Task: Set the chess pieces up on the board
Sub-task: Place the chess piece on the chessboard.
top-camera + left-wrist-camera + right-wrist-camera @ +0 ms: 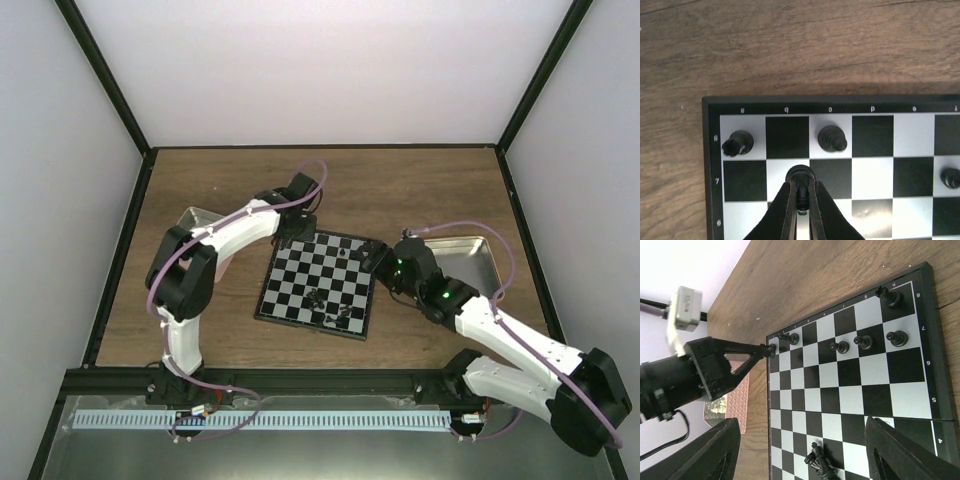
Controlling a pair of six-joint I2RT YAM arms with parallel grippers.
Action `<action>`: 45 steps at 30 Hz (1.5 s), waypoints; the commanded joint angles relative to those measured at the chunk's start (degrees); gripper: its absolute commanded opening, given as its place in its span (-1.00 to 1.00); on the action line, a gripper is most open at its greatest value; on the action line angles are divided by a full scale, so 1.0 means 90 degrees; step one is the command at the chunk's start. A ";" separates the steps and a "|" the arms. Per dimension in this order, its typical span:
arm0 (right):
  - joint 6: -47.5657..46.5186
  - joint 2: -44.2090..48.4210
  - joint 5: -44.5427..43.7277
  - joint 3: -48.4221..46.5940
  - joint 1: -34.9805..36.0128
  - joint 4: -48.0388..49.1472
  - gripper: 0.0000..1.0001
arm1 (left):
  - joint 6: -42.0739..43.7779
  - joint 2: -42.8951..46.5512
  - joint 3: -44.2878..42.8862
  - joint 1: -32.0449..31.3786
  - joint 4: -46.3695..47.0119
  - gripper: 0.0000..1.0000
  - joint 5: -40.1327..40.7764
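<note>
The board [300, 285] is showing black and silvery-grey checks inside a dark rim; the chess pieces [832, 138] are gleaming black. The table [220, 180] is showing brown wood grain. A tin [737, 400] is looking pinkish, perhaps with a fine crosshatch pattern.

A brown wood-grain counter [420, 190], enclosed by white walls [330, 60] and a black frame [105, 90], carries a shiny metal tin [478, 258] on its right side, a partly hidden pinkish tin [737, 402] on its left, and a pale ribbed strip [300, 420] along the near edge.
</note>
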State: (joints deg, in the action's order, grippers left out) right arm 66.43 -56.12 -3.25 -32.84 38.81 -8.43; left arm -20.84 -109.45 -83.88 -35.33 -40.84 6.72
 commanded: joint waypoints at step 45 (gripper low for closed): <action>-0.1605 -0.1029 0.0515 -0.0894 0.0262 -0.1123 0.18 | -0.0100 0.1717 0.0611 0.0188 0.1186 -0.37 -0.0621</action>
State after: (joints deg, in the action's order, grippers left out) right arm 55.02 -61.63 -0.12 -37.30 39.09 -13.30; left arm -21.89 -102.61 -85.52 -33.74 -37.85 5.04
